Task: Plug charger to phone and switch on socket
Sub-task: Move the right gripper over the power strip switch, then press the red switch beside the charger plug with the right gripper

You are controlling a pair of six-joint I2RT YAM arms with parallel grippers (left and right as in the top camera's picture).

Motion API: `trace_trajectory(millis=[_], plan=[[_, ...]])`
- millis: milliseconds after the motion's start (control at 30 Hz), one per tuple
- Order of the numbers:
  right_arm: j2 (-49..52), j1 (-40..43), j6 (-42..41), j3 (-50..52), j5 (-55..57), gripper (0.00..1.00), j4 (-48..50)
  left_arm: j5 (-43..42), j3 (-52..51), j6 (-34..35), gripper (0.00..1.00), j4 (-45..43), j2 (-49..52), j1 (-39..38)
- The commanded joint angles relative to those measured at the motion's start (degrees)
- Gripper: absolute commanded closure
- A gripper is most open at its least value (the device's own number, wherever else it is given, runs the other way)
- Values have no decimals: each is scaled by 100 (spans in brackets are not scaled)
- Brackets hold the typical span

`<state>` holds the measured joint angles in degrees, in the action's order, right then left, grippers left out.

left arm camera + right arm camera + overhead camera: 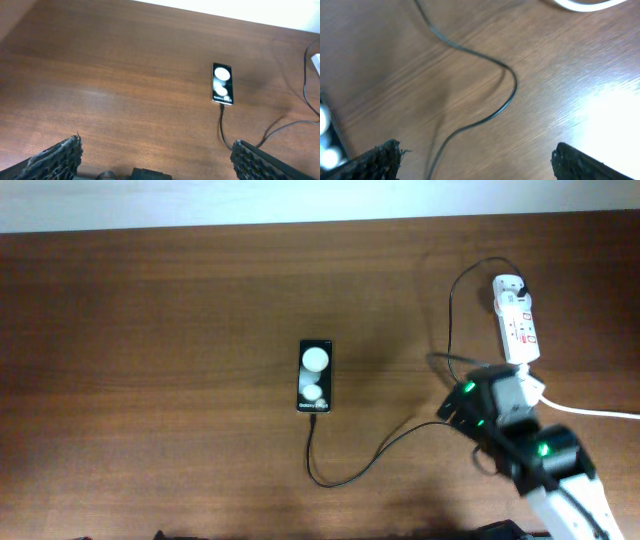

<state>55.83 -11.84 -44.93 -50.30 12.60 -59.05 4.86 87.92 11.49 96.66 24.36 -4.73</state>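
Right gripper [477, 162]: fingers are being held spread wide above the charger [514, 90], nothing pinched.
Left gripper [157, 162]: fingers are being held spread, empty; shown by its wrist view and at the overhead view's bottom edge.
Phone [315, 375]: mid-table, being met by the charger at 6 o'clock; clipped at 9 o'clock in the right wrist view.
Socket [518, 320]: at 2 o'clock overhead, near end just clear of the right arm [545, 460]; switches unreadable.
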Motion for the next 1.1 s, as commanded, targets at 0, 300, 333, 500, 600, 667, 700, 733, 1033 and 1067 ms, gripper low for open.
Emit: trace_trajectory(millis=[0, 300, 333, 500, 600, 667, 700, 733, 1033, 1067], plan=[[765, 1543, 1947, -695, -1749, 1, -254, 76, -22, -90, 1, 2, -76, -2], [1845, 2256, 1530, -1182, -1797, 96, 155, 76, -22, -90, 1, 2, -713, 4], [2094, 2413, 1528, -1845, -1478, 96, -133, 76, -24, -90, 1, 2, -892, 37], [4728, 3252, 1530, -5486, -1252, 94, -2070, 76, -22, -90, 1, 2, -1661, 356], [6487, 3512, 1534, -7302, -1255, 93, -2618, 76, -22, -90, 1, 2, -1836, 356], [7060, 3512, 1596, -7379, -1252, 93, -2297, 76, -22, -90, 1, 2, -1945, 358], [7237, 3510, 1598, -7379, -1255, 93, -2140, 76, -22, -90, 1, 2, -1982, 358], [7390, 3510, 1622, -7379, -1257, 93, -1930, 76, -22, -90, 1, 2, -1987, 358], [7788, 3506, 1617, -7309, -1300, 94, -1054, 76, -22, -90, 1, 2, -1991, 380], [7868, 3506, 1617, -7309, -1397, 94, -1010, 76, -22, -90, 1, 2, -1991, 380]])
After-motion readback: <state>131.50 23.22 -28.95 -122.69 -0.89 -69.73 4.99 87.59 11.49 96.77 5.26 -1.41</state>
